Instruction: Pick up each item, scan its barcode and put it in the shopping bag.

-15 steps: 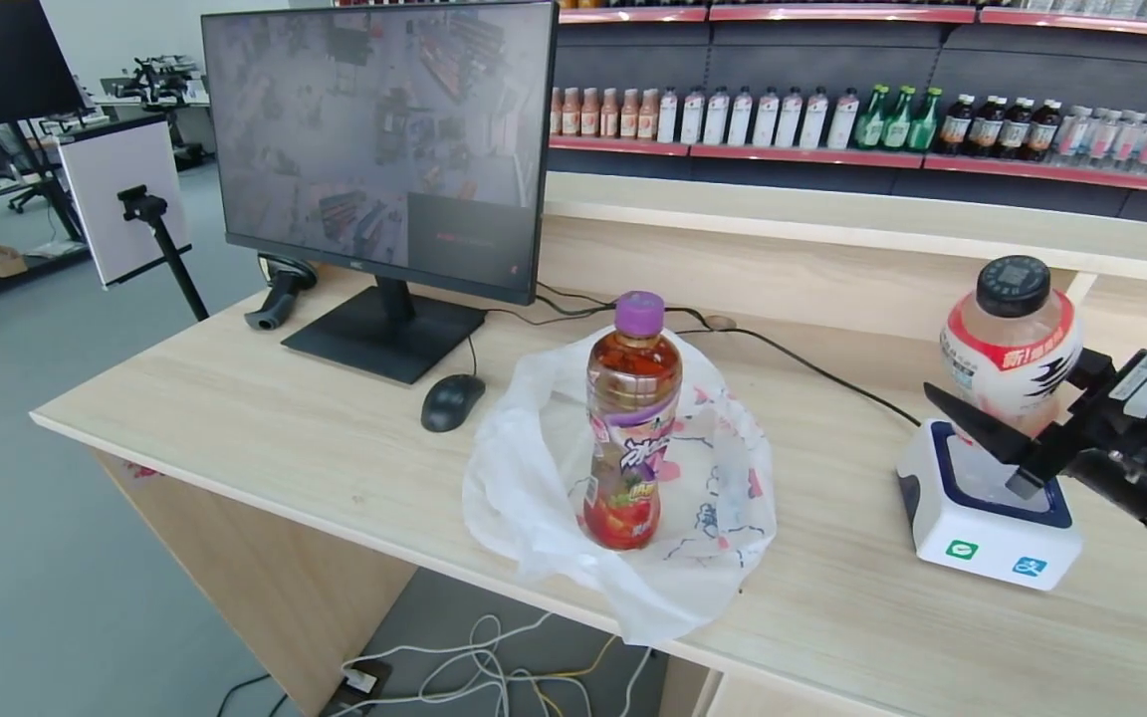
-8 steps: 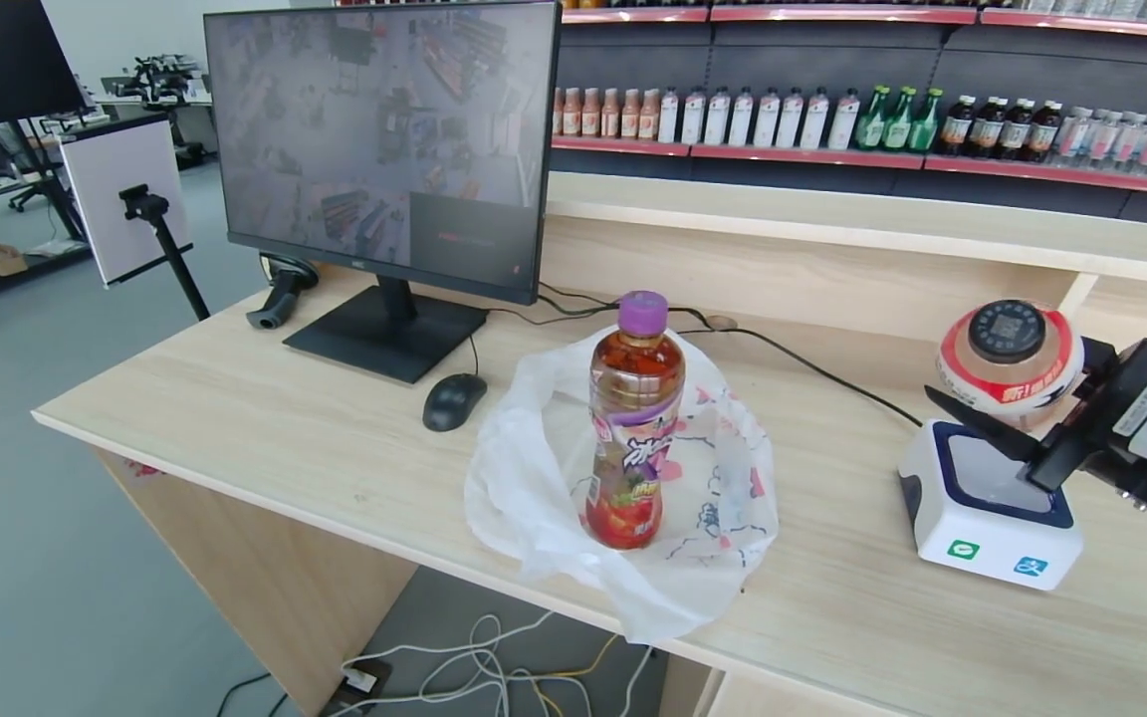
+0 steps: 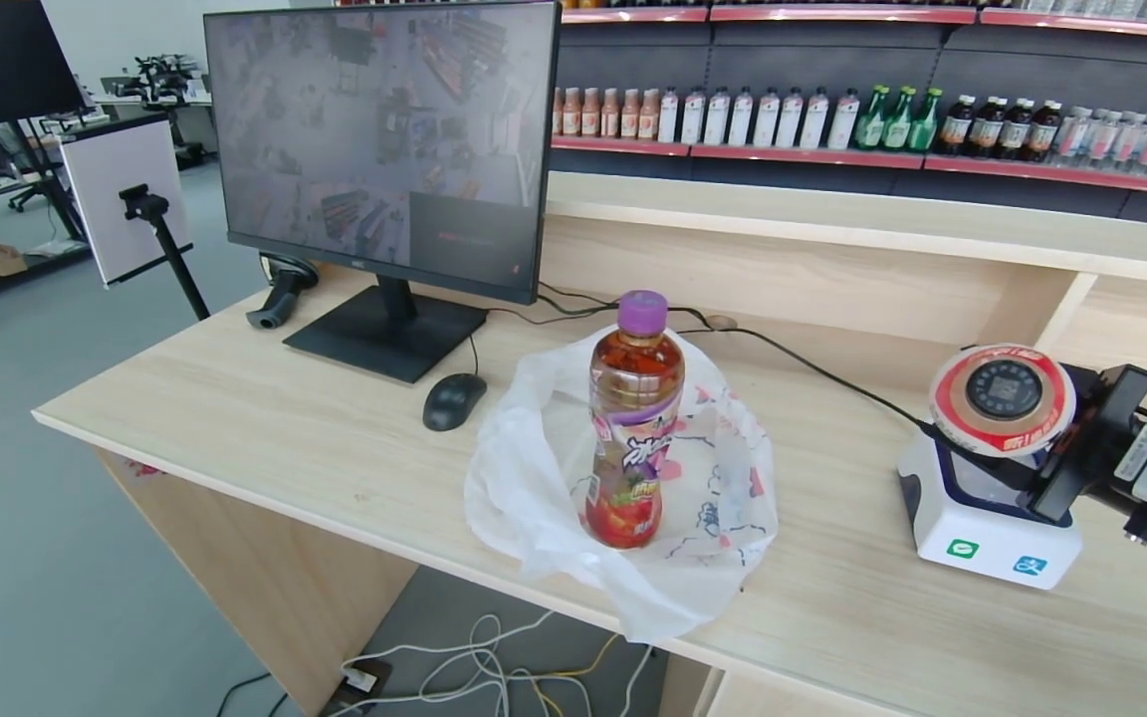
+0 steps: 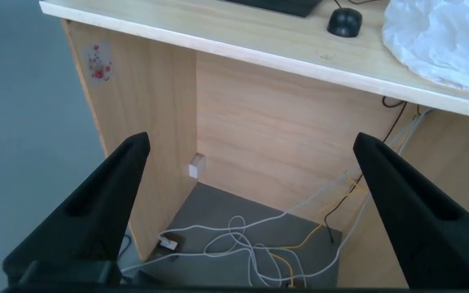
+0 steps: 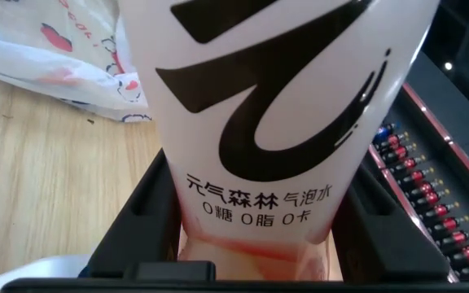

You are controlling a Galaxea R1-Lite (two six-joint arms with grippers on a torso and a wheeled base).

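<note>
Fingers (image 5: 137, 218) flank bottle (image 3: 1002, 398), seemingly clamped.

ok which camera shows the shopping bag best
Head view: the whole shopping bag lies crumpled on the desk around the purple-capped bottle. The left wrist view catches just its edge at the desk's rim; the right wrist view a printed corner.

One arm holds, one waits.
The right gripper (image 3: 1017, 443) squeezes a tipped bottle (image 3: 1002, 396) over the desk (image 3: 285, 428); the left gripper (image 4: 251, 146) hangs spread wide in front of it.
</note>
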